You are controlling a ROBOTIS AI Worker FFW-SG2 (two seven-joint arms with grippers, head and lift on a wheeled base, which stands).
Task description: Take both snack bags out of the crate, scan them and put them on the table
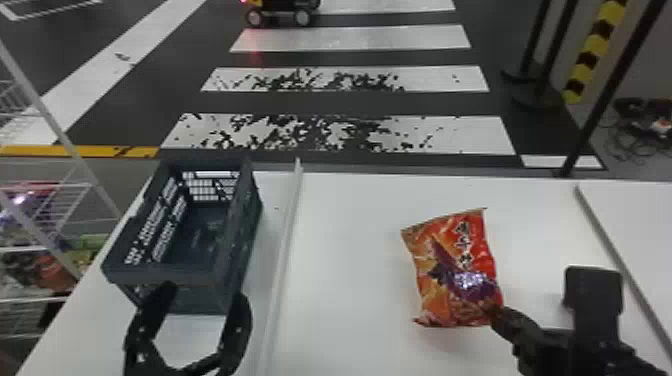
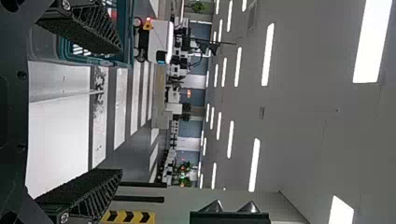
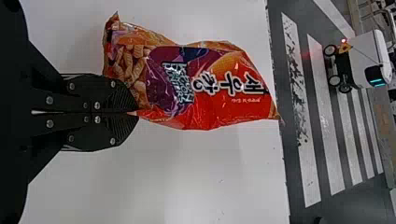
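At the tips of your right gripper (image 1: 495, 311), you have the bag (image 1: 452, 270) pinched by its near right corner, and the right wrist view shows the two fingers pressed together over that bit of film. The rest of the bag spreads ahead and to the left of those tips, above or on the table (image 1: 350, 280); you can't tell whether its underside touches the white top. Its red and orange face, with the purple patch, is turned up toward the head camera. Well to the left of that grip, your left gripper (image 1: 205, 296) has its fingers spread wide with nothing between them. Just ahead of it stands the crate (image 1: 160, 275), upright, its open top toward you; the tips overlap its near end in the head view, and you can't tell if they touch it. Between your two grippers a raised strip (image 1: 282, 235) runs away from you, with the crate on its left and the bag on its right. Left of your left gripper is a wire rack (image 1: 45, 247) with goods on it. Far ahead of both grippers, a wheeled cart (image 3: 369, 58) stands on the striped floor (image 1: 350, 132).
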